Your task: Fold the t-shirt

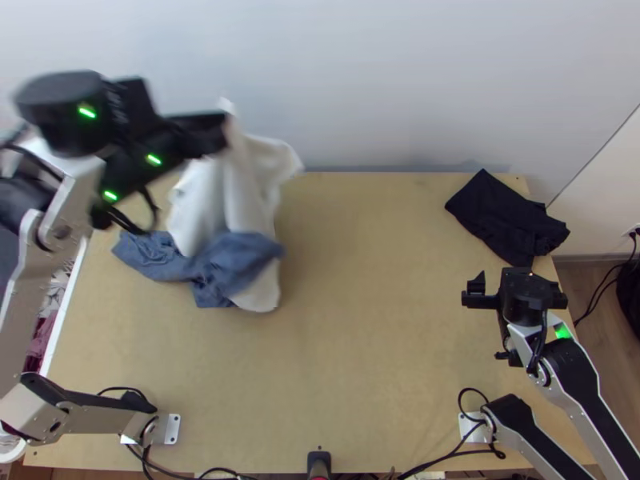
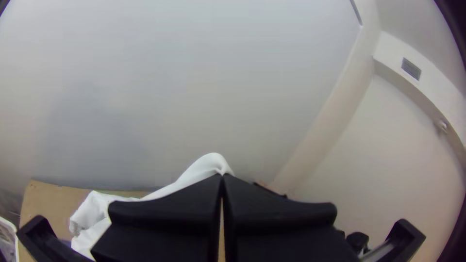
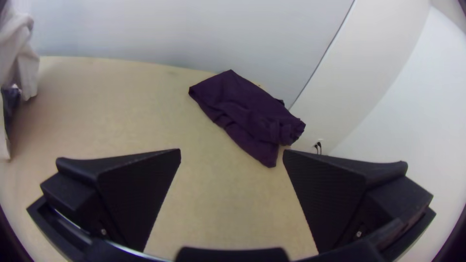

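In the top view my left gripper is up at the table's far left, shut on a raised white cloth. The cloth hangs bunched in loose folds over a crumpled blue cloth on the table; which of them is the t-shirt I cannot tell. From the left wrist view, the left gripper has its fingertips together, with the white cloth coming out at the tips. My right gripper stands at the table's right side, apart from any cloth. The right wrist view shows the right gripper open and holding nothing.
A dark cloth, loosely crumpled, lies at the table's far right corner, beyond the right gripper. Bare wood of the table stretches between the two arms. A white-rimmed bin with cloths in it stands beside the left edge.
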Motion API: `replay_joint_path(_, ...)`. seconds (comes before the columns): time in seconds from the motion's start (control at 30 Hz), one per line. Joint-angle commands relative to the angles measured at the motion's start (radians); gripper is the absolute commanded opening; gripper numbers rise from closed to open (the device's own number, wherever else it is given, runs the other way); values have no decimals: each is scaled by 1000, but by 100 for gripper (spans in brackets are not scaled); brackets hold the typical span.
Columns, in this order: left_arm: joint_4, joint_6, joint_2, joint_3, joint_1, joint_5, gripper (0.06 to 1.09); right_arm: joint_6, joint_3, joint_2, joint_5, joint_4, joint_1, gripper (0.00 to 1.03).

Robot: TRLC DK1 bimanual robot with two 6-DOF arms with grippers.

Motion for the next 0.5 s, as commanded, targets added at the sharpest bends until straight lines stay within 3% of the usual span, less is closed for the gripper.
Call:
replay_joint_path(0.0,10,-20,7,-148,-269,2,10,-1,1,3,0,2,-1,98)
replay_joint_path(0.3,115,-33,-2,-422,-414,0,10,-1,-19,-5,0,1,-13,98)
replay_joint_path(0.33,128,-33,-6,-438,-412,-6,16,-1,-21,-6,0,1,-13,98)
replay_joint_path(0.37,139,-31,-11,-447,-403,-7,37,-1,-21,-6,0,1,-13,98)
replay_joint_path(0.43,133,-34,-20,-447,-361,-6,96,-1,-22,-6,0,1,-14,98)
replay_joint_path(0.47,124,-51,-26,-445,-328,-6,105,1,-25,-6,0,2,-16,98)
